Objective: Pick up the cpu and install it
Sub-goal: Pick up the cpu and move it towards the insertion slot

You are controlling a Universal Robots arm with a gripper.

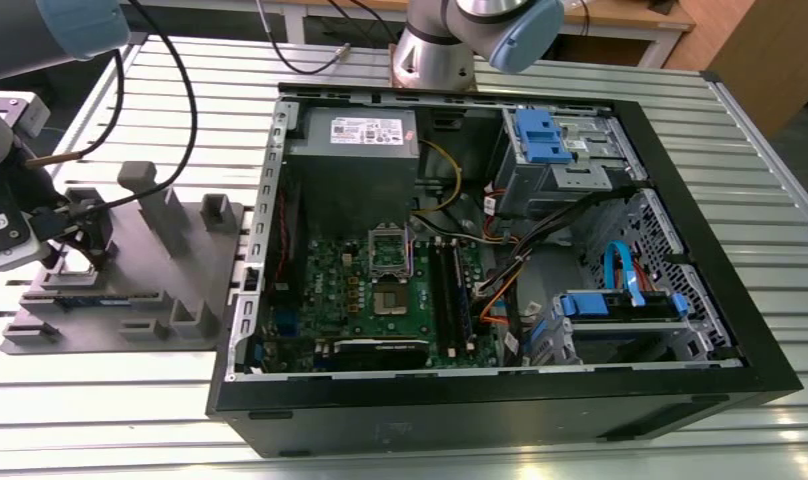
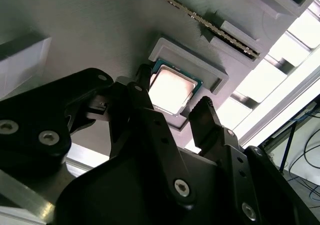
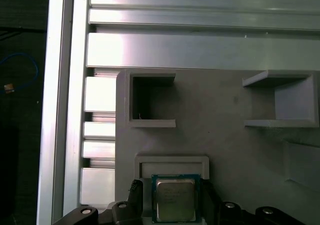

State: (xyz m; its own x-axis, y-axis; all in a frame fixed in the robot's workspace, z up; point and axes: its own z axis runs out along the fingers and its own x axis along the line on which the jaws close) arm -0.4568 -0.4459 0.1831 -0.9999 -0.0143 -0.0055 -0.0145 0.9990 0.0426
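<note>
Across a slatted metal worktop (image 1: 111, 420) we see an open computer case (image 1: 724, 385) lying on its side. It contains a green motherboard (image 1: 364, 300), with a grey power supply (image 1: 357, 140) at the board's twelve o'clock and blue-tabbed drive bays (image 1: 551, 135) towards two o'clock.

In the exterior view, a grey moulded holder (image 1: 151, 250) sits on the worktop at nine o'clock from the case and just beside it. A memory stick (image 1: 95, 298) stands on edge in one of its slots.

The arm's gripper (image 1: 77, 235) hangs over the holder's nine o'clock end. In the first wrist view, the cpu (image 3: 175, 200) lies flat in a shallow square recess of the holder, metal top up. The black fingers (image 3: 135, 190) are spread apart, one on each side of the chip. We cannot tell whether they touch its edges.
</note>
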